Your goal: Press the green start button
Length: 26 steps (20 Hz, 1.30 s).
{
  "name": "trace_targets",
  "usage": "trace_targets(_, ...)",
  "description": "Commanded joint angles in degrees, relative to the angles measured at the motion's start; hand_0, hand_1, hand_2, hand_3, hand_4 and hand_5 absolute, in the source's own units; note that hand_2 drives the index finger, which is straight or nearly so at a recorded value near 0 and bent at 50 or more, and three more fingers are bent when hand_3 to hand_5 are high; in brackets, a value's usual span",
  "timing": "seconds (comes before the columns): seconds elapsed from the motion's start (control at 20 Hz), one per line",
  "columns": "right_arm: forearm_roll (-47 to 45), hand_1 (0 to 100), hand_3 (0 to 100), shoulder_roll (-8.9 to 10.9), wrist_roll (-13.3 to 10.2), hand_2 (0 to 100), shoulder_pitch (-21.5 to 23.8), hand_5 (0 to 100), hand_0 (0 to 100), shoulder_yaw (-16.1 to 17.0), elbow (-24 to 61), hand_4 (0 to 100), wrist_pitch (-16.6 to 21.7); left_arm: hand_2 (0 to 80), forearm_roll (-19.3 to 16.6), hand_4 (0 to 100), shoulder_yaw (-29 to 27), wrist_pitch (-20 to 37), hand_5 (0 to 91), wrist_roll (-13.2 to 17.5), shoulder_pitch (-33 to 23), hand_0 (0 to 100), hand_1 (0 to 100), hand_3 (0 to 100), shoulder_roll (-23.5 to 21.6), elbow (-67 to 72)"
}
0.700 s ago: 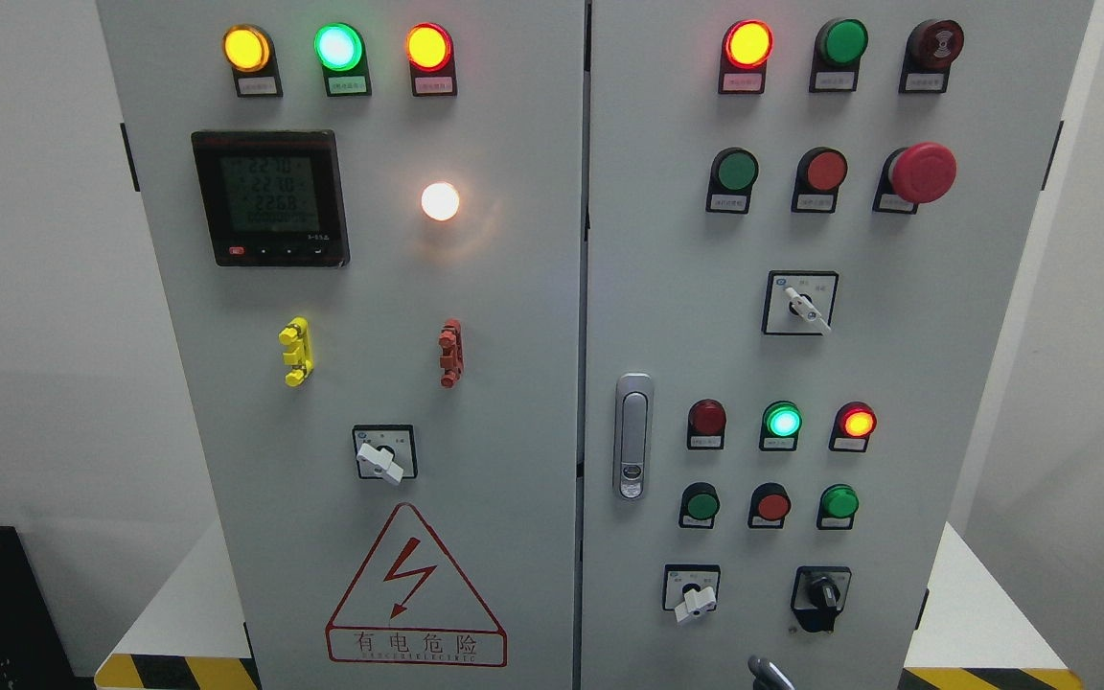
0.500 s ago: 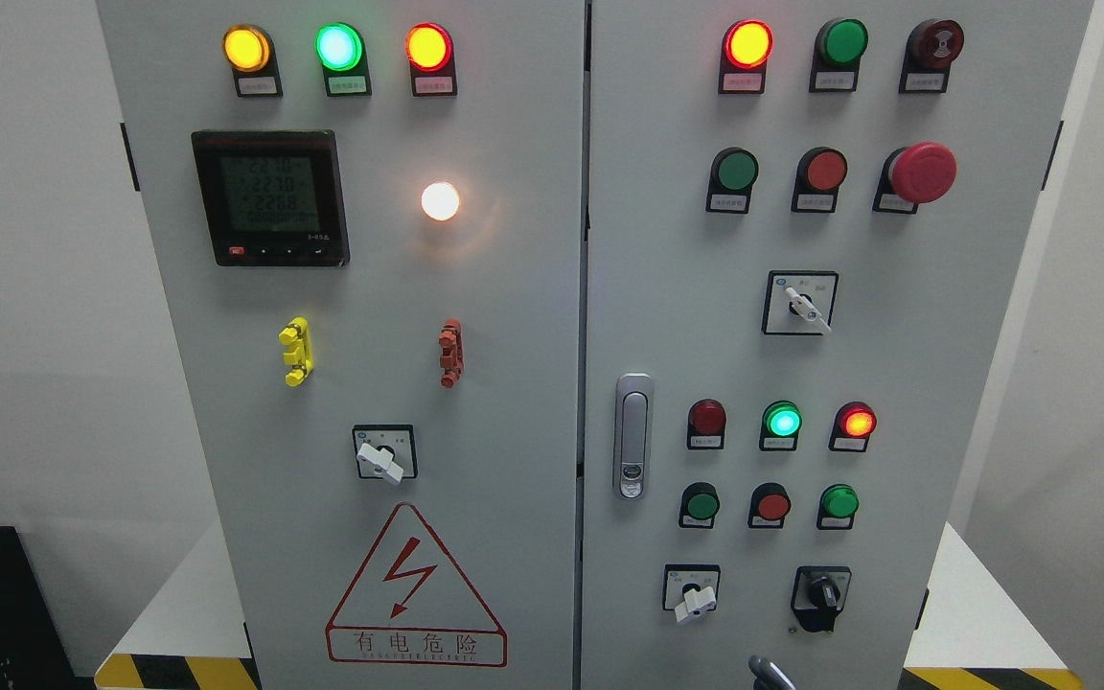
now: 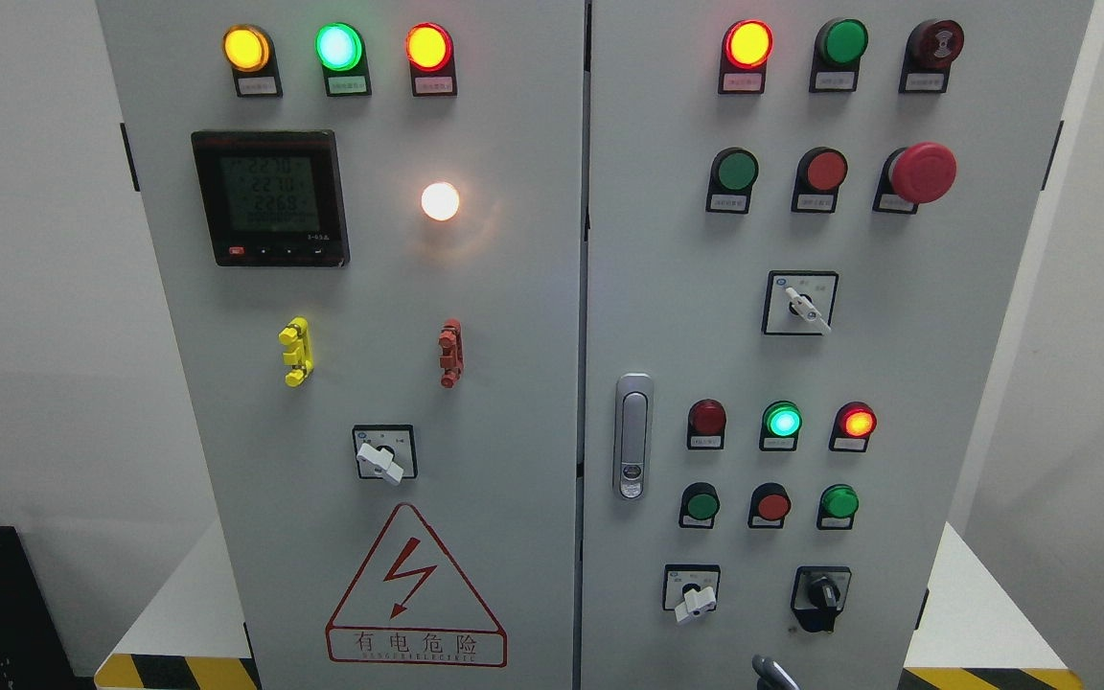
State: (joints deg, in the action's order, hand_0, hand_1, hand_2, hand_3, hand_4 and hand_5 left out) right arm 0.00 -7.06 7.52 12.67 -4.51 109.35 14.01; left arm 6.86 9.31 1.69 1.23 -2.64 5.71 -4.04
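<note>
The grey control cabinet (image 3: 533, 316) fills the head view, with two doors. On the right door a dark green push button (image 3: 736, 171) sits beside a red button (image 3: 825, 170) and a red mushroom stop (image 3: 922, 172). Lower down, two more green buttons (image 3: 702, 503) (image 3: 839, 501) flank a red one (image 3: 772, 505). Above them a green lamp (image 3: 783, 421) glows. Only a grey tip of my right hand (image 3: 772, 673) shows at the bottom edge, below the lower buttons and touching nothing. My left hand is out of sight.
Rotary switches (image 3: 806, 307) (image 3: 693, 596) (image 3: 821, 594) and a door handle (image 3: 632, 436) stick out of the right door. The left door carries a meter (image 3: 269, 196), lit lamps and a selector (image 3: 381, 458). White ledges (image 3: 978, 613) flank the cabinet's base.
The grey tip at the bottom edge has shifted very slightly to the right. Nothing on the panel has changed apart from the meter digits.
</note>
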Motion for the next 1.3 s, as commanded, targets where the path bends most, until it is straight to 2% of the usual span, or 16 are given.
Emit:
trace_targets(0.0,1.93,17,0,0.03,-0.31,0,-0.19,0,18,0.20,-0.18,0,1.19,0.0,0.00,0,0.00,-0.02,0.0,0.00,0.01,12,56,0,0.00,0.00)
trace_targets(0.15,4.73,20,2,0.12,-0.40,0,-0.63,0,15,0.81,-0.97,0,2.16,0.0,0.00,0,0.00,-0.02,0.0,0.00,0.01,12,56,0,0.00,0.00)
trace_targets(0.2,5.61,21,9,0.12,-0.40,0,-0.80,0,14,0.90,-1.15,2,2.51,0.0,0.00,0,0.00,-0.02,0.0,0.00,0.01,12,56,0,0.00,0.00)
trace_targets(0.45,9.75,23,20,0.12,-0.49,0,-1.68,0,15,1.78,-1.59,16,3.66,0.0,0.00,0,0.00,-0.02,0.0,0.00,0.01,12,56,0,0.00,0.00)
trace_targets(0.5,10.62,23,21,0.12,-0.57,0,-2.03,0,15,2.13,-1.59,16,3.83,0.0,0.00,0,0.00,-0.02,0.0,0.00,0.01,12,56,0,0.00,0.00)
trace_targets(0.6,13.08,26,32,0.03,-0.75,0,-3.08,0,15,3.18,-1.85,26,4.10,0.0,0.00,0,0.00,-0.02,0.0,0.00,0.01,12,56,0,0.00,0.00)
trace_targets(0.75,17.03,28,37,-0.06,-1.45,0,-5.02,11,18,4.85,-2.38,31,5.33,0.0,0.00,0,0.00,-0.02,0.0,0.00,0.01,12,56,0,0.00,0.00)
trace_targets(0.85,20.64,28,39,-0.06,-1.63,0,-5.37,13,18,5.12,-2.29,33,6.03,0.0,0.00,0,0.00,-0.02,0.0,0.00,0.01,12,56,0,0.00,0.00)
trace_targets(0.9,21.96,30,45,-0.06,-1.98,0,-5.46,21,17,5.47,-2.38,39,6.29,0.0,0.00,0,0.00,-0.02,0.0,0.00,0.01,12,56,0,0.00,0.00)
trace_targets(0.95,22.84,30,46,-0.06,-2.33,0,-5.55,23,17,5.65,-2.38,41,6.38,0.0,0.00,0,0.00,-0.02,0.0,0.00,0.01,12,56,0,0.00,0.00)
trace_targets(1.0,23.81,30,47,-0.06,-2.77,0,-5.72,24,18,5.74,-2.38,42,6.38,0.0,0.00,0,0.00,-0.02,0.0,0.00,0.01,12,56,0,0.00,0.00)
trace_targets(1.05,24.95,31,53,-0.06,-3.12,0,-5.73,29,19,5.74,-2.38,46,6.38,0.0,0.00,0,0.00,-0.02,0.0,0.00,0.01,12,56,0,0.00,0.00)
trace_targets(1.25,32.94,33,57,-0.06,-5.40,0,-6.34,39,23,7.23,-2.38,52,6.47,0.0,0.00,0,0.00,-0.02,0.0,0.00,0.01,12,56,0,0.00,0.00)
